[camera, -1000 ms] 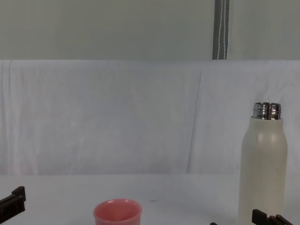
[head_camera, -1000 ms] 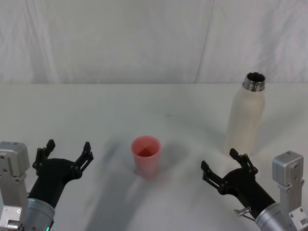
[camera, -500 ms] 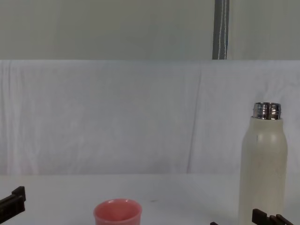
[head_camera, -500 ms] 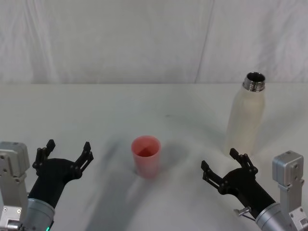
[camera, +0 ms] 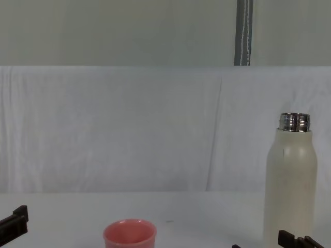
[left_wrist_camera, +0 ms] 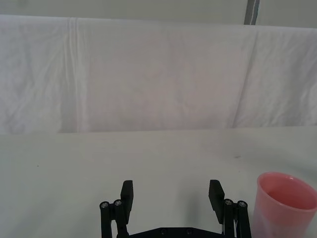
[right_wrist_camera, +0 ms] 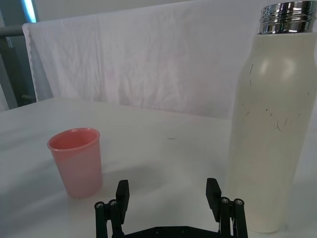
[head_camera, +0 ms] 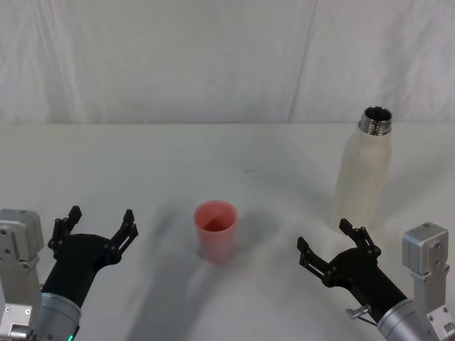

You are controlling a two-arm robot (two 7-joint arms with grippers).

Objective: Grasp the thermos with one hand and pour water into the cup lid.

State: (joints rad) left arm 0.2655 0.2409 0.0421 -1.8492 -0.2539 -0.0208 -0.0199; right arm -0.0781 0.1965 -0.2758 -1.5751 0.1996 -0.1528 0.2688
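A white table runs back to a wrinkled white cloth hung along its far edge. In the chest view a grey pole rises behind the cloth on the right.

The thermos stands upright on the right, farther back than the cup. Its cream body carries small dark scuffs, plain in the right wrist view, and its threaded steel neck is open at the top. No brand, label or writing can be read on it.

The right gripper is low at the near right, its black fingers spread wide and empty. It sits just in front of the thermos base and apart from it; the far finger tip overlaps the bottle's foot in the head view, but the right wrist view shows the bottle beyond and a little right of the fingers.

The left gripper is at the near left, also spread wide and empty, well apart from the cup.

The cup, salmon pink and unmarked, stands upright near the table's middle, between the two grippers and left of the thermos. Nothing can be made out inside it.
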